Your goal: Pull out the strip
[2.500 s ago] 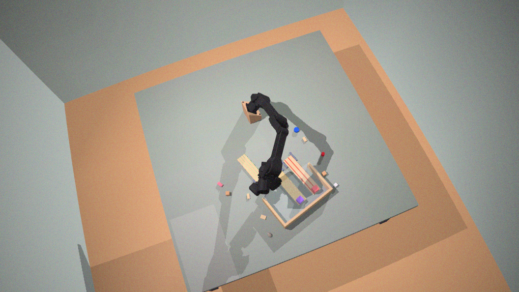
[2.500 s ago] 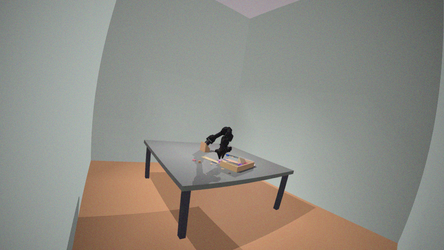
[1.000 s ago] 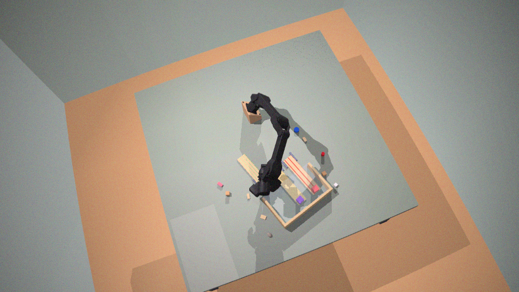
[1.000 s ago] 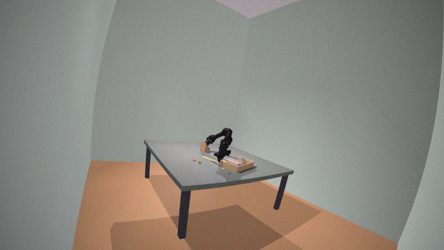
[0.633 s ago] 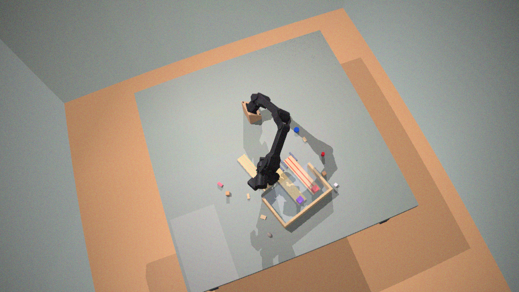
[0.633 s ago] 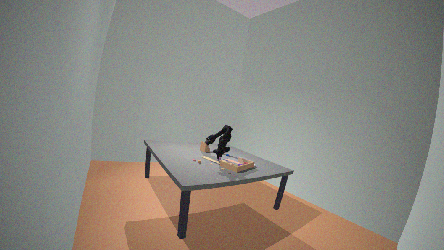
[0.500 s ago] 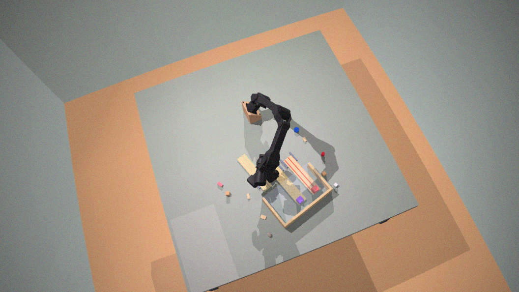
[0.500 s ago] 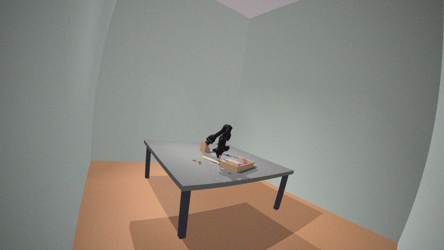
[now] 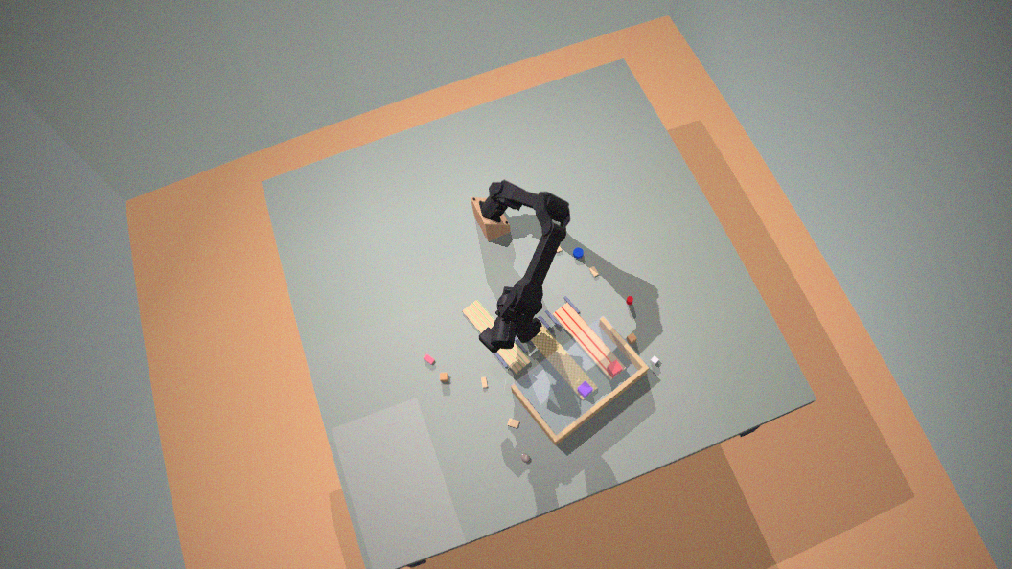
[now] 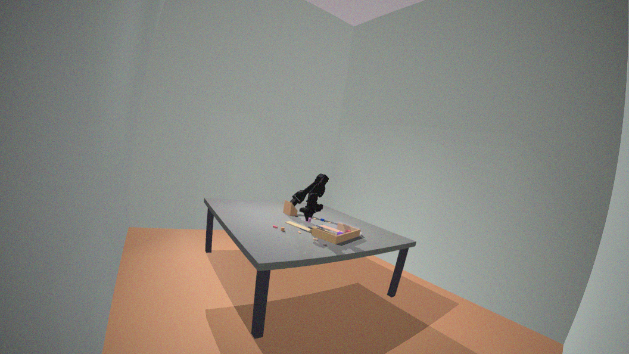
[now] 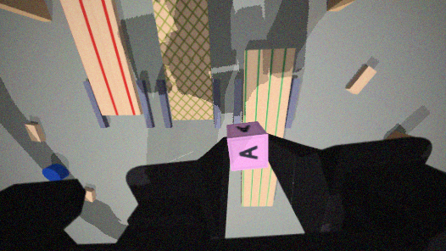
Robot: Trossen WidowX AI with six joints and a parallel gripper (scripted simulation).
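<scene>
A pink cube labelled A (image 10: 309,219) (image 11: 248,153) is held above the green-striped strip. My gripper (image 11: 243,139) (image 10: 308,218) is shut on this cube; in the top view the arm hides the cube and fingertips. The green-striped strip (image 9: 477,311) (image 10: 296,226) (image 11: 259,186) lies between its guide rails, with much of its length out on the arm's side. The cross-hatched strip (image 9: 565,359) (image 11: 191,102) bears a purple cube (image 9: 584,389) (image 10: 339,233) at its far end. The red-striped strip (image 9: 582,330) (image 11: 106,64) bears a red cube (image 9: 613,368) at its far end.
A low wooden wall (image 9: 601,404) (image 10: 323,235) surrounds the strips' far ends. Blue-grey guide rails (image 9: 571,305) (image 11: 293,103) flank the strips. A blue cylinder (image 9: 578,252) (image 11: 55,172), a red cylinder (image 9: 630,300) and several small blocks lie around.
</scene>
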